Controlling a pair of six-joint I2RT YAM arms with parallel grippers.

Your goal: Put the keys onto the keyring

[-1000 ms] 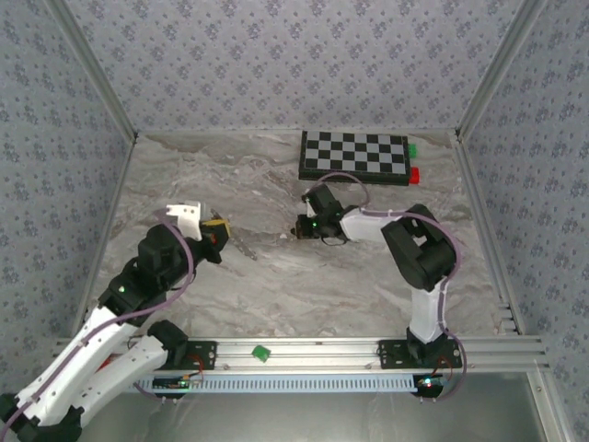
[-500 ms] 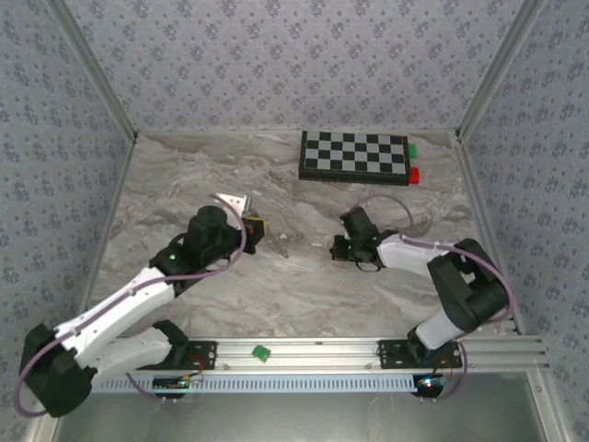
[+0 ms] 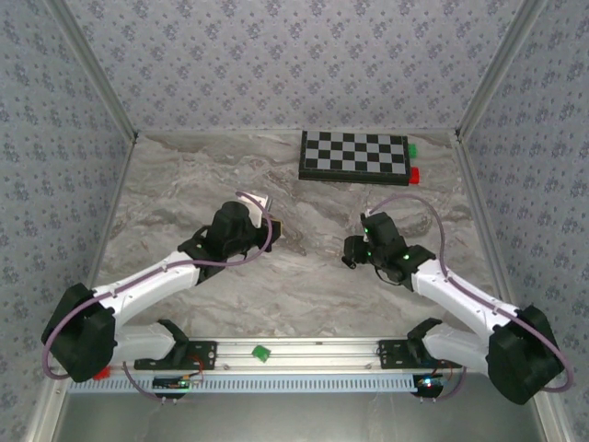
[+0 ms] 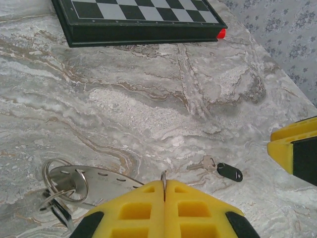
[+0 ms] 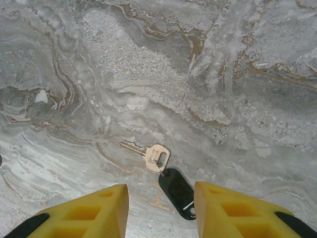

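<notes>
My left gripper (image 4: 164, 191) is pressed together on the thin edge of the keyring (image 4: 164, 177). It holds the ring upright well above the marbled bench (image 4: 148, 99), I judge so that a key can be threaded on. A metal strip with rings hangs from it. My right gripper (image 5: 159, 193) stands apart over a loose key (image 5: 154, 157) with a black tag (image 5: 177, 193), flat on the bench, placed to close on it.

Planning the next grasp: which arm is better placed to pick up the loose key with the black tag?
Right: the right gripper is open just over the key, while the left gripper is shut on a thin metal piece, farther off.
</notes>
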